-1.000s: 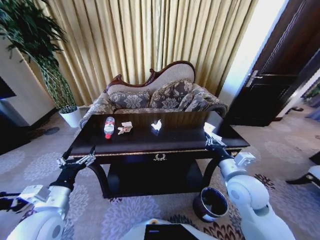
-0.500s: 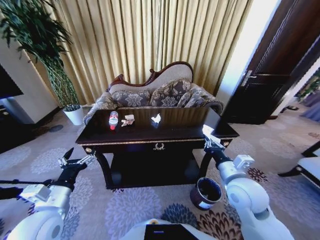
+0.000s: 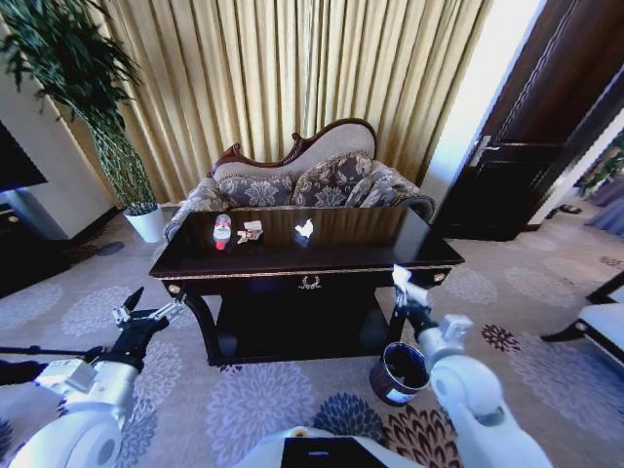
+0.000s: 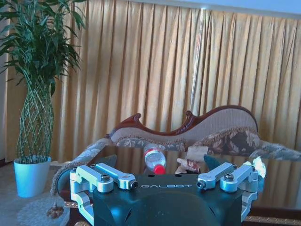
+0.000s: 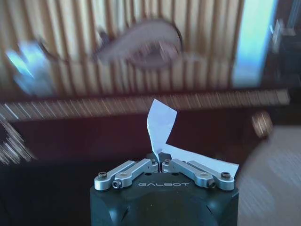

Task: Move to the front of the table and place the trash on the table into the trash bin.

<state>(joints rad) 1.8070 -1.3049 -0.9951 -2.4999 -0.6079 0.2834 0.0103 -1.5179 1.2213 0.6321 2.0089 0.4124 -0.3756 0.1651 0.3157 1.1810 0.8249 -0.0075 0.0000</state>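
At centre right, the right end effector point(image 3: 402, 283) grips a white paper scrap point(image 5: 160, 127) above the bin point(image 3: 401, 372). The left end effector point(image 3: 148, 310), lower left, is open and empty. On the worktop point(image 3: 322, 255), bottle point(image 3: 222, 231), wrapper point(image 3: 251, 232) and tissue point(image 3: 305, 229) remain.

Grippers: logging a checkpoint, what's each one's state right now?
Left gripper: open, empty.
Right gripper: shut on white paper scrap.

Left arm extended forward and low, off the left front corner of the table point(image 3: 292, 255); left gripper point(image 3: 148, 310) level, its jaws spread wide apart. Right arm lowered by the table's right front corner; right gripper point(image 3: 401, 285) pointing upward, jaws closed on a white tissue point(image 5: 161, 128).
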